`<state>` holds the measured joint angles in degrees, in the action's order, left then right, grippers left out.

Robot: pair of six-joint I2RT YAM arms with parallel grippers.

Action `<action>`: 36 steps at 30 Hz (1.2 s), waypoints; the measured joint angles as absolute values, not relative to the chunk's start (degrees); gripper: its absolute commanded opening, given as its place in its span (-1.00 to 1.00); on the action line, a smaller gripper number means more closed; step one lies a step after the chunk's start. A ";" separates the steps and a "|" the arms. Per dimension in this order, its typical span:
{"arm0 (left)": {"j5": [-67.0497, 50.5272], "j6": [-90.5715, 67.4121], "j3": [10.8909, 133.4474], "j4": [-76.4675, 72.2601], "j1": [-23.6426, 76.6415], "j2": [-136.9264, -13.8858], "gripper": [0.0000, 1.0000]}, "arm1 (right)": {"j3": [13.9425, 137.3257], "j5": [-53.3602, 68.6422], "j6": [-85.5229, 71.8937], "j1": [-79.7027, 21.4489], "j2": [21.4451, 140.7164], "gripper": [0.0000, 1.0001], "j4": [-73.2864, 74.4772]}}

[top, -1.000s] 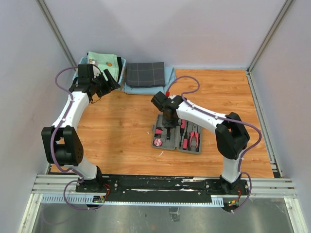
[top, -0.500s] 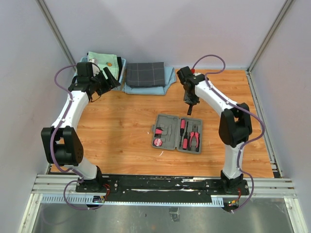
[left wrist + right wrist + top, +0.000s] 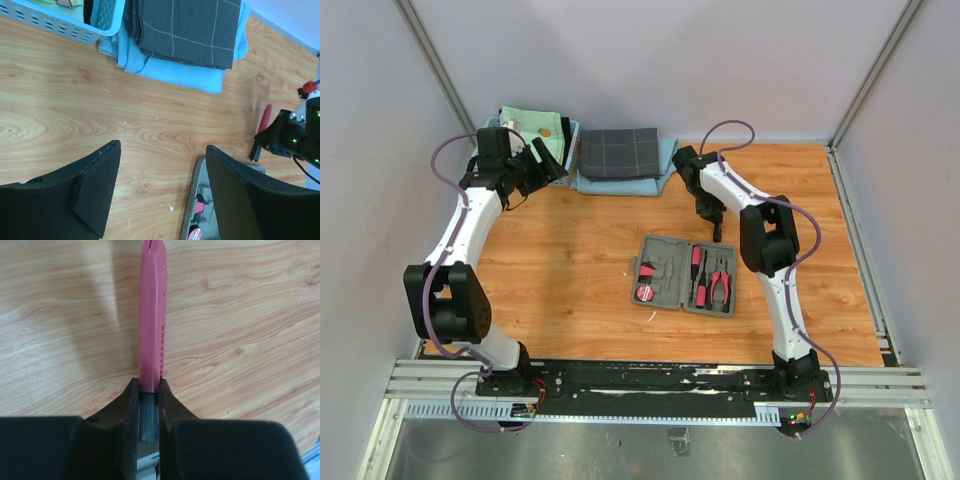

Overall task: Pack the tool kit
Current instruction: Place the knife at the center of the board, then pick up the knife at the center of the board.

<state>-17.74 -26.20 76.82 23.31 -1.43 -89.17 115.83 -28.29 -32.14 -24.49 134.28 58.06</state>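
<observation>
The grey tool kit case lies open on the wooden table, with a round tape, screwdrivers and pliers in its slots. My right gripper hovers just behind the case. In the right wrist view it is shut on a pink-and-black knife that points away over bare wood. My left gripper is open and empty at the back left, near the basket. In the left wrist view a corner of the case and the held knife show.
A light blue basket with folded cloths stands at the back left. A dark grey checked cloth lies on a light blue one beside it; both also show in the left wrist view. Walls enclose the table.
My right gripper has moved off the case with the knife and swung to the back. Its elbow has since folded in. The left arm has not moved.
</observation>
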 measured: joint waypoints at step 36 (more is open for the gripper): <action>-17.91 -26.22 76.79 23.35 -1.43 -87.96 0.46 | 109.43 -7.53 -32.69 -15.94 129.86 0.18 49.12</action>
